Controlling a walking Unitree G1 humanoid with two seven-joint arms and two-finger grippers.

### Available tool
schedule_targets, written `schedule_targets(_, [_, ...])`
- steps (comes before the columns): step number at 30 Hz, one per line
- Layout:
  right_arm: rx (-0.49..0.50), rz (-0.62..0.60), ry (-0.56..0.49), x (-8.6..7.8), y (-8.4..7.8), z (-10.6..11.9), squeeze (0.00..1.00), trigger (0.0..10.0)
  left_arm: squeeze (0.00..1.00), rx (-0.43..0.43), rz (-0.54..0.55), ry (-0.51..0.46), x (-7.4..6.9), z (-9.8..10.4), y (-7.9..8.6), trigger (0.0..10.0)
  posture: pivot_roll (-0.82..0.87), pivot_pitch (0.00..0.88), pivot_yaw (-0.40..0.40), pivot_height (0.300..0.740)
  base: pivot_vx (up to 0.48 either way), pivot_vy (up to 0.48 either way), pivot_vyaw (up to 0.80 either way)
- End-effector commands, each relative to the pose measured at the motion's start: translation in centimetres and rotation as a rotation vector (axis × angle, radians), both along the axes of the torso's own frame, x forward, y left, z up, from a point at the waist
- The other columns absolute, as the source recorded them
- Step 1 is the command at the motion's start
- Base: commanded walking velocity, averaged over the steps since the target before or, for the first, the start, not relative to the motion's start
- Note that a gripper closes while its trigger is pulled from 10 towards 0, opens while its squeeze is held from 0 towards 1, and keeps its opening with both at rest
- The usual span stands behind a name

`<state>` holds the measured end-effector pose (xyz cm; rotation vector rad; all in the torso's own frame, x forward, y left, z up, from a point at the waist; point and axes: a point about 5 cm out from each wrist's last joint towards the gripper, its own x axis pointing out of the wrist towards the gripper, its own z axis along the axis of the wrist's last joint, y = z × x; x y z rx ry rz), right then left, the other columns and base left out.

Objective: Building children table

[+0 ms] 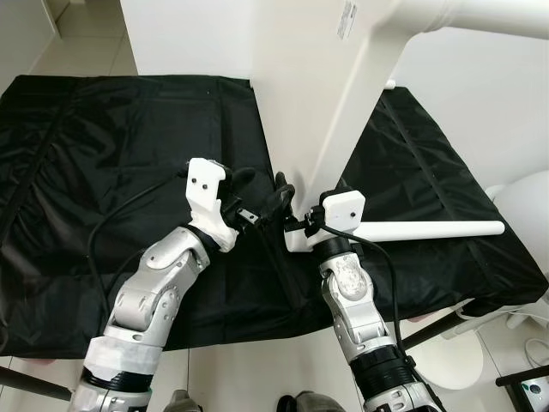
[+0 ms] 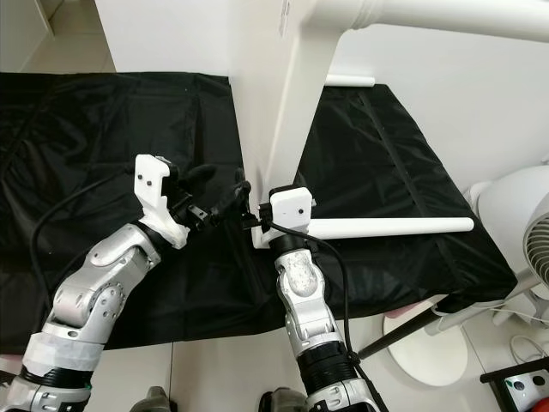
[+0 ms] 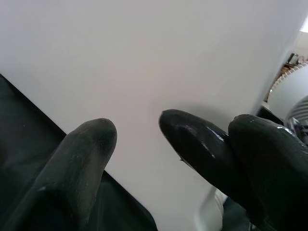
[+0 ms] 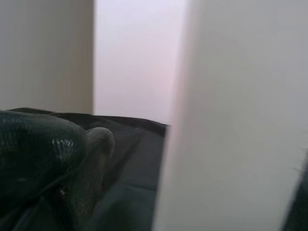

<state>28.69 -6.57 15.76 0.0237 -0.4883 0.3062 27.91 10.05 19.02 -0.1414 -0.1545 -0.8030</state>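
**Table on its side, both grippers at its lower edge**

While the white table top (image 1: 283,103) stands on edge on the black cloth (image 1: 103,154), my two grippers meet at its lower corner.

- Left gripper (image 1: 257,193): fingers (image 3: 91,144) spread apart, tips close against the flat white face of the table top, nothing clamped between them.
- Right gripper (image 1: 292,225): at the foot of the slanted white frame piece (image 1: 360,103), just beside the left gripper. One dark finger (image 4: 43,144) shows beside a white edge; I cannot tell whether the fingers are apart or together.
- Lower attached table leg (image 1: 437,229): white, round, lying flat on the cloth, running out to my right from the right wrist.
- Upper attached table leg (image 1: 489,17): white, sticking out sideways near the top.
- Fan (image 2: 536,232): white, on the floor to my right, off the cloth.
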Motion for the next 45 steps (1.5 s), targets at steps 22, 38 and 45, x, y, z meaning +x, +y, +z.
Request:
schedule_targets(22, [-0.049, -0.05, 0.094, -4.4, -3.7, -2.2, 0.0, 10.0, 0.0, 0.185, -0.386, 0.077, -3.9, -0.9, 0.1, 10.0, 0.06, 0.051, -0.076, 0.74, 0.0, 0.0, 0.0])
schedule_targets(38, [-0.061, -0.08, 0.194, -6.6, -6.6, -3.4, 0.0, 10.0, 0.0, 0.224, -0.418, 0.087, -4.3, -1.1, 0.0, 10.0, 0.05, 0.055, -0.065, 0.74, 0.0, 0.0, 0.0])
schedule_targets(45, [-0.095, -0.082, 0.233, -7.7, -7.9, -3.8, 0.0, 0.0, 0.0, 0.229, -0.425, 0.083, -4.2, -1.1, -0.2, 10.0, 0.04, 0.052, -0.06, 0.74, 0.0, 0.0, 0.0])
